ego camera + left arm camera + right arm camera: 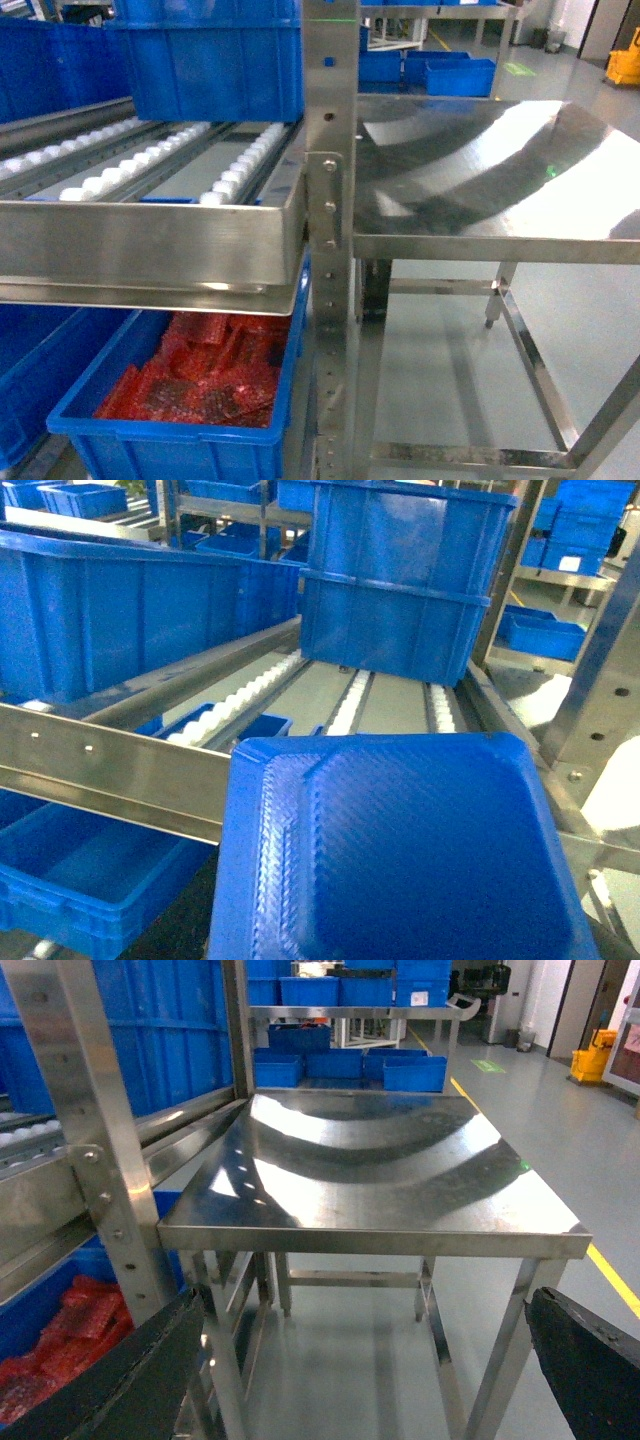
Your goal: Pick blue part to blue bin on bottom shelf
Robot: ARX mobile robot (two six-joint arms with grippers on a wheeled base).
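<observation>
The blue part, a textured blue plastic tray with a raised rim, fills the lower half of the left wrist view. It hangs in mid-air just before the roller level's front lip, and it hides my left gripper's fingers. Deep on the white rollers stands a tall blue bin, which also shows in the head view as the blue bin. My right gripper is open and holds nothing, low in front of the steel table. Neither gripper shows in the head view.
Under the roller level sits a blue bin of red bubble-wrapped pieces. An upright perforated steel post separates rack and table. A long blue bin stands on the left lane, an empty one lies below, and more are stacked behind.
</observation>
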